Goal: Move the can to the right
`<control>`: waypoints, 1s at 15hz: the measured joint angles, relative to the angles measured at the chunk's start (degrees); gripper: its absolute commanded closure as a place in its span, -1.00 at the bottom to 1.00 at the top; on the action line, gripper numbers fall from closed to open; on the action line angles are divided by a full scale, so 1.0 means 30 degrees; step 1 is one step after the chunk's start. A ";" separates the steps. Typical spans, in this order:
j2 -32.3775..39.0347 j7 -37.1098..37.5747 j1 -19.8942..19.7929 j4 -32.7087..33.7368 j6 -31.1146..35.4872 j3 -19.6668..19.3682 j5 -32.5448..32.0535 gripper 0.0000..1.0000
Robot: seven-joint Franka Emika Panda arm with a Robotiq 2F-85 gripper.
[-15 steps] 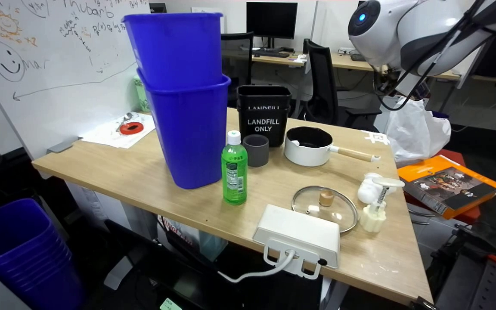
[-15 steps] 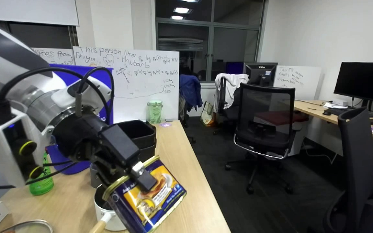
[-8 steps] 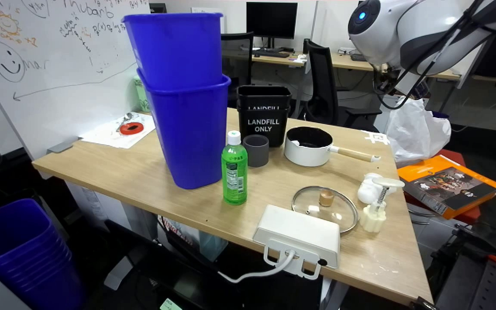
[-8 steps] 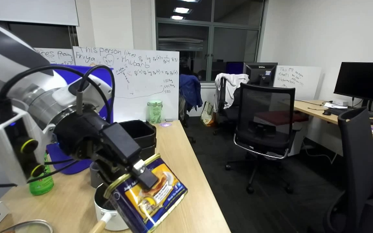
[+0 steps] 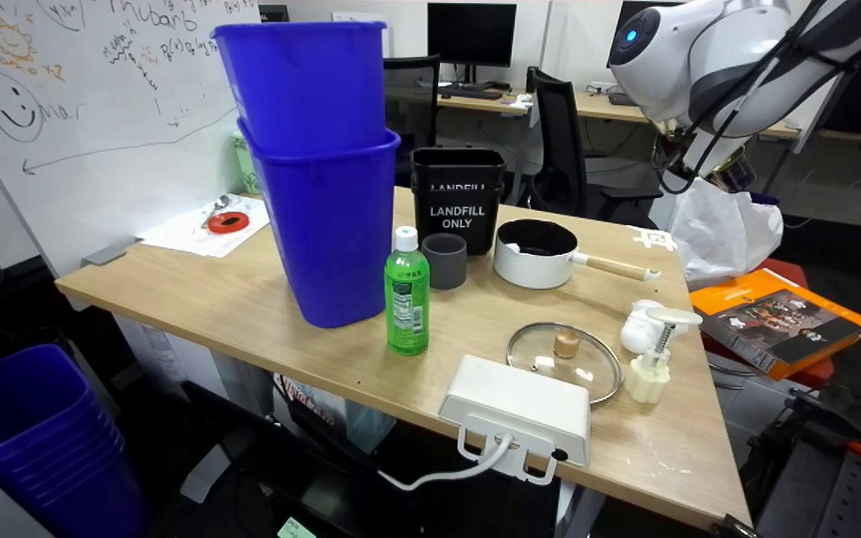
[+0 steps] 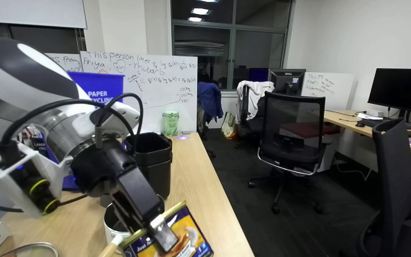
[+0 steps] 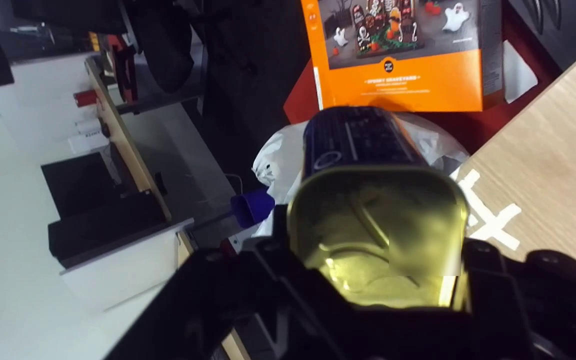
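Note:
The can [image 6: 187, 237] has a blue and yellow label and gold-coloured rims. My gripper [image 7: 378, 240] is shut on it, with a finger on each side. The can is tilted and held in the air. In the wrist view its gold end [image 7: 363, 205] faces the camera. In an exterior view the can [image 5: 735, 172] shows small and partly hidden behind the arm's cables, in front of a white bag. In an exterior view the gripper [image 6: 162, 239] reaches down over the can, whose lower part is cut off by the picture's edge.
On the table [image 5: 587, 306] stand a white saucepan [image 5: 534, 269], green bottle [image 5: 406, 302], glass lid [image 5: 587, 366], white box [image 5: 520, 396], white pump [image 5: 649, 373], blue bins [image 5: 318, 187] and black bins [image 5: 460, 202]. An orange box [image 5: 782, 321] and white bag [image 5: 726, 228] lie beyond the edge.
In the last half second the gripper has moved lower and slightly right in both exterior views, carrying the can with it. Before that it hardly moved. The objects on the table have not moved.

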 measured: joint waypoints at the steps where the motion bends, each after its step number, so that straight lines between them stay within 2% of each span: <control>1: 0.0336 0.0335 -0.0292 0.0259 0.0007 -0.0016 0.0712 0.28; 7: 0.2688 0.2681 -0.1500 0.2032 0.0730 -0.0206 0.4656 0.28; 15: 0.5180 0.6190 -0.1617 0.3434 0.2496 -0.0375 0.7797 0.28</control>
